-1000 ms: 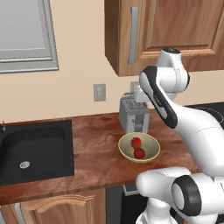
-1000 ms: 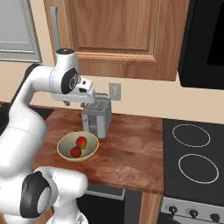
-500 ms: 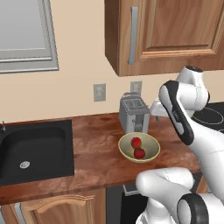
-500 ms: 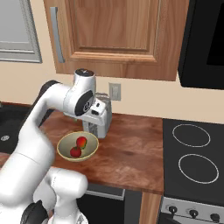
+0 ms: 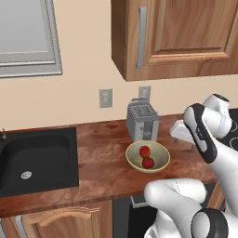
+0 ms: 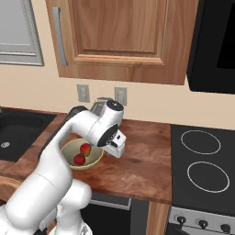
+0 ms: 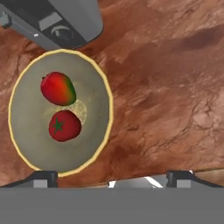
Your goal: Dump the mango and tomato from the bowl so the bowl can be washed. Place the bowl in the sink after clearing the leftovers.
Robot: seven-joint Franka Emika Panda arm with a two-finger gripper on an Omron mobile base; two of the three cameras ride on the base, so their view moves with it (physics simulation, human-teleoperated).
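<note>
The pale yellowish bowl (image 5: 160,155) (image 6: 69,149) (image 7: 94,131) sits on the wooden counter in front of the toaster. Inside it lie a red-green mango (image 5: 144,151) (image 7: 58,89) and a red tomato (image 5: 148,162) (image 6: 79,159) (image 7: 64,125). My gripper (image 7: 111,178) (image 5: 178,135) (image 6: 114,148) hangs above the counter just to the right of the bowl, pointing down. Its jaws stand wide open with nothing between them. One fingertip (image 7: 41,177) sits over the bowl's near rim. The black sink (image 5: 42,158) (image 6: 18,131) is set into the counter at the far left.
A silver toaster (image 5: 142,122) (image 7: 57,19) stands against the wall right behind the bowl. A black stove top (image 6: 202,160) borders the counter on the right. Wooden wall cabinets (image 6: 119,36) hang overhead. Bare counter (image 5: 102,153) lies between bowl and sink.
The arm has swung down and to the right, bringing the hand from toaster height to just beside the bowl. The jaws have spread wider. Bowl and fruit have not moved.
</note>
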